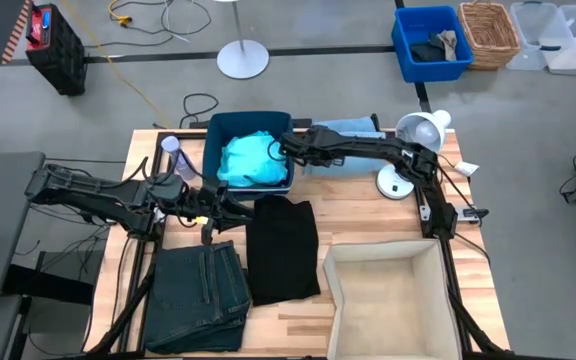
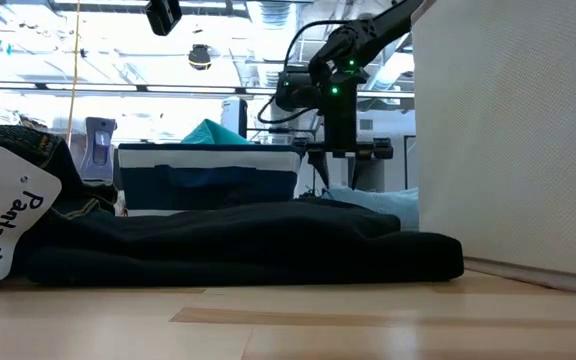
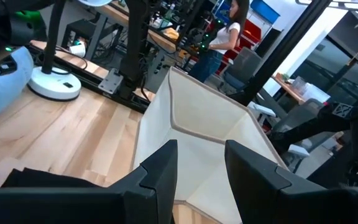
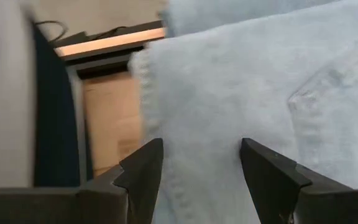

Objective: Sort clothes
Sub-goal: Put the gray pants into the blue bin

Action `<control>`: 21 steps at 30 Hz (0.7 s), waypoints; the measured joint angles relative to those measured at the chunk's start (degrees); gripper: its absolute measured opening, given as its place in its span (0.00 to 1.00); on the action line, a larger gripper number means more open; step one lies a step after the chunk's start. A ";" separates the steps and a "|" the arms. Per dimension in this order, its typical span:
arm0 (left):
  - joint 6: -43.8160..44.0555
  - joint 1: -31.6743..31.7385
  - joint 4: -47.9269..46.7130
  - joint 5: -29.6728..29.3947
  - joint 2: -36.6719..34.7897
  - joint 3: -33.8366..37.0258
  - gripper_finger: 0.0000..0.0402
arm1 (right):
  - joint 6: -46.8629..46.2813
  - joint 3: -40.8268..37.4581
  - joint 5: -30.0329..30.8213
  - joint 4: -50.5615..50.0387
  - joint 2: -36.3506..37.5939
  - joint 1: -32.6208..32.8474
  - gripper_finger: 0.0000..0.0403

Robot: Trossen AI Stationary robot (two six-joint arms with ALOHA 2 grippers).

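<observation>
The teal-green top point(image 1: 251, 160) lies heaped in the dark blue bin point(image 1: 211, 140) at the table's far side; it also shows in the low view point(image 2: 208, 133). The light blue denim piece point(image 1: 346, 127) lies flat on the table to the right of the bin. My right gripper point(image 1: 290, 150) hangs open above the denim's left part point(image 4: 229, 93), clear of it in the low view point(image 2: 346, 152). The black shirt point(image 1: 283, 250) lies flat mid-table. The dark green-grey jeans point(image 1: 198, 295) lie folded at the near left. My left gripper point(image 1: 240, 205) is open and empty, high above the black shirt's far left corner point(image 3: 36, 180).
The beige fabric box point(image 1: 383, 248) stands open at the near right, beside the black shirt. A white desk lamp point(image 1: 408, 150) stands at the far right. A pale bottle point(image 1: 171, 148) stands left of the bin. A person point(image 3: 225, 37) stands far beyond the table.
</observation>
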State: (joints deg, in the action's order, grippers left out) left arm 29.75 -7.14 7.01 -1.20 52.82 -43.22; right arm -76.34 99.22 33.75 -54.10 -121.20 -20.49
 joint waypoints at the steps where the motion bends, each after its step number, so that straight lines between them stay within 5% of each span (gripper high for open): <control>1: 0.08 0.00 0.00 0.01 0.00 0.00 0.32 | 0.72 0.00 -0.02 0.62 0.26 0.40 0.58; 21: 0.52 -0.02 -0.04 0.06 0.00 0.00 0.32 | 2.77 0.17 -1.10 -5.10 -0.36 -0.32 0.65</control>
State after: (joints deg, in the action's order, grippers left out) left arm 30.26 -7.16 6.96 -1.15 52.82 -43.22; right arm -73.57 99.39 32.66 -59.20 -121.56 -20.80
